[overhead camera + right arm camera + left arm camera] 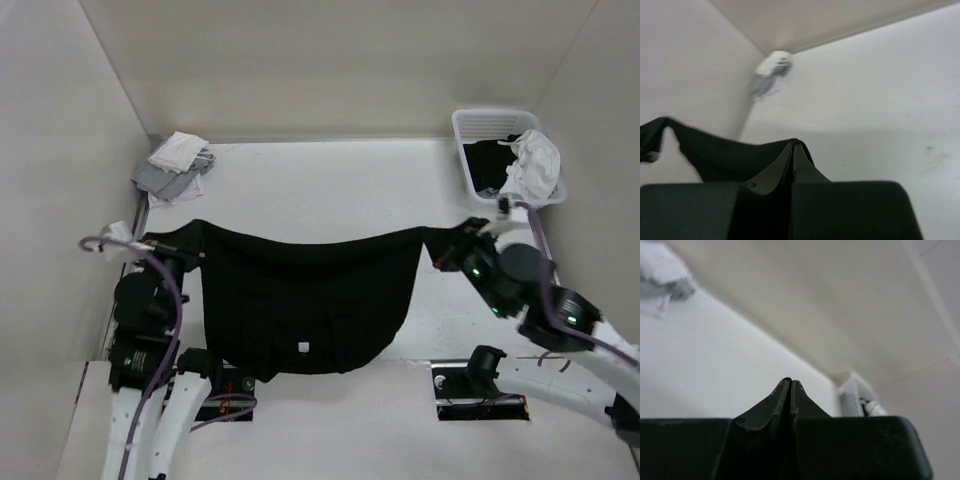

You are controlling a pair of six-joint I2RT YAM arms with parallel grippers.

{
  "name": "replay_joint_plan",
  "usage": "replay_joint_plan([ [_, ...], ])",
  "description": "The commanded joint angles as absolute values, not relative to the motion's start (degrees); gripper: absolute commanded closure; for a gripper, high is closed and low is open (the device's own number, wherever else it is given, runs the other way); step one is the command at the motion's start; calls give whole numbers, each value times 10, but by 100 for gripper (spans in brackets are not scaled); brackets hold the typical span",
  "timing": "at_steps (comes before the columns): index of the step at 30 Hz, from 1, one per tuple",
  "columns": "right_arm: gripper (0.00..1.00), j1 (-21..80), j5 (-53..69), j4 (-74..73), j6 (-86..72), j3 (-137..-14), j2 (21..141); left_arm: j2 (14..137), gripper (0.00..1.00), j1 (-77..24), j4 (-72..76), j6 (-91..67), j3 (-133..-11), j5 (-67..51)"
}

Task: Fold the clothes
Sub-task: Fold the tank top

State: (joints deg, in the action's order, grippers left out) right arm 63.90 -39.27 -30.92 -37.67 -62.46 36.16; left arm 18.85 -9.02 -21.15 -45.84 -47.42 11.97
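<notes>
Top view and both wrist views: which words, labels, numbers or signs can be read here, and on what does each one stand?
No text can be read in any view.
black garment: one small white label, too small to read.
white basket: no writing shows.

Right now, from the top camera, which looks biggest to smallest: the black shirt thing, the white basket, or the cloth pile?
1. black garment, by far
2. white basket
3. cloth pile, only slightly smaller than the basket
</notes>
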Motion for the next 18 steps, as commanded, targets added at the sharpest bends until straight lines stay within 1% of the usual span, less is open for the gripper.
replay_joint_plan([
  [1,100,451,-195,-208,-361,-552,419,259,100,-85,-189,-454,-407,126],
  [2,100,382,-116,-171,-371,-526,444,289,100,-84,-161,-457,-383,127],
  [4,100,269,-4,-85,-392,-480,518,377,100,-79,-84,-479,-339,124],
  [6,100,212,39,-8,-403,-469,612,470,100,-73,-5,-503,-323,118],
  [8,100,189,62,38,-405,-500,719,588,100,-66,77,-527,-335,108],
  [10,100,168,64,51,-401,-558,815,710,100,-66,139,-536,-378,112],
  [13,100,140,73,51,-401,-647,922,841,100,-62,162,-539,-470,100],
  [15,100,125,83,43,-403,-693,963,882,100,-59,158,-532,-518,96],
  [18,100,118,93,37,-404,-718,974,887,100,-52,159,-533,-538,90],
])
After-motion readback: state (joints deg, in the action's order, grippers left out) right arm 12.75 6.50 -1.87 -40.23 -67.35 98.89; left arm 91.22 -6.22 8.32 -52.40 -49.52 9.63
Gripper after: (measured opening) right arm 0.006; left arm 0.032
